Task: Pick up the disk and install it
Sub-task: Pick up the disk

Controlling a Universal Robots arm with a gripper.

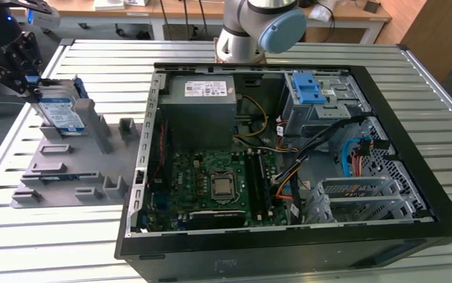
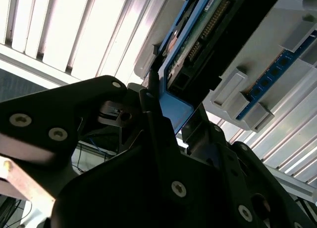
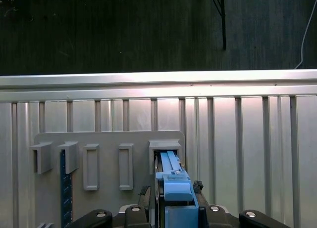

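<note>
The disk [image 1: 61, 113], silver with a blue-and-white label and a blue frame, stands on edge in a slot at the far end of the grey holder plate [image 1: 77, 177], at the exterior view's left. My gripper [image 1: 30, 93] reaches it from the table's left side. In the first wrist view the black fingers [image 3: 198, 187] sit tight against both sides of the blue carrier [image 3: 174, 188]. The second wrist view shows the disk's circuit-board side [image 2: 198, 34] and the gripper [image 2: 173, 114] shut on the blue frame's end.
An open computer case [image 1: 415, 236] lies on the slatted metal table [image 1: 100, 59], with a grey power supply [image 1: 202, 112], a motherboard [image 1: 210, 183] and a drive cage with a blue latch [image 1: 308, 88]. The arm's base [image 1: 258, 29] stands behind it. The table edge [image 3: 158, 79] runs just beyond the holder.
</note>
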